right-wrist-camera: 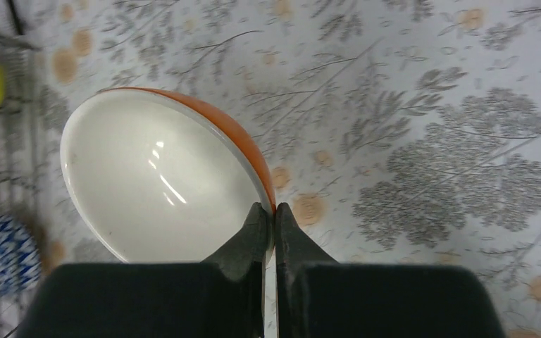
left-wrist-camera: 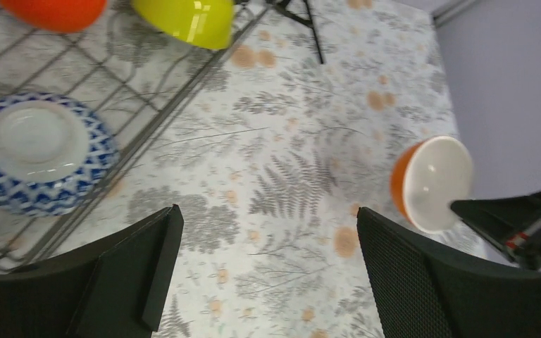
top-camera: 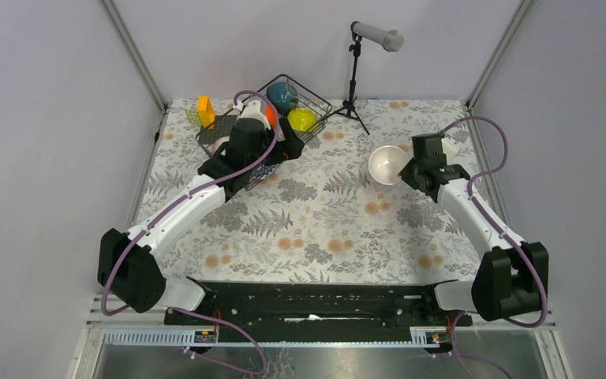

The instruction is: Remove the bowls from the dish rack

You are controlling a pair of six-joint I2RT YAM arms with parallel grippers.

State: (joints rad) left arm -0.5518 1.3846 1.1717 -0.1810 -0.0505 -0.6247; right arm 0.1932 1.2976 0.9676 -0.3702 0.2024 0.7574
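So, the right fingers point(right-wrist-camera: 260, 229) were shut tight on the rim of one orange bowl point(right-wrist-camera: 162, 176). It hung tilted with its white inside facing the wrist camera, above the bench point(top-camera: 316, 229) at centre right of the top view and well apart from the dish rack point(left-wrist-camera: 181, 98) at upper left. The step in hand looked like the set-down. That was a thin pinch on glazed ware, so I'd judge slip the main risk. Lower slowly, roll the wrist so the base lands flat, and open only once it touches the bench. Stay clear of the tripod stand point(top-camera: 353, 95). The left fingers point(left-wrist-camera: 408, 274) were spread wide with nothing in them, over the rack's edge. The blue-and-white bowl point(left-wrist-camera: 39, 151) sat upside down in the rack at the left of the left wrist frame and was probably the closest pick. The yellow-green bowl point(left-wrist-camera: 183, 20) and second orange bowl point(left-wrist-camera: 53, 10) were at that frame's top edge, and the teal bowl point(top-camera: 282, 95) sat toward the rack's top end in the top view. For an inverted bowl I'd take one finger down the outer wall, mind the wires, and lift straight up.
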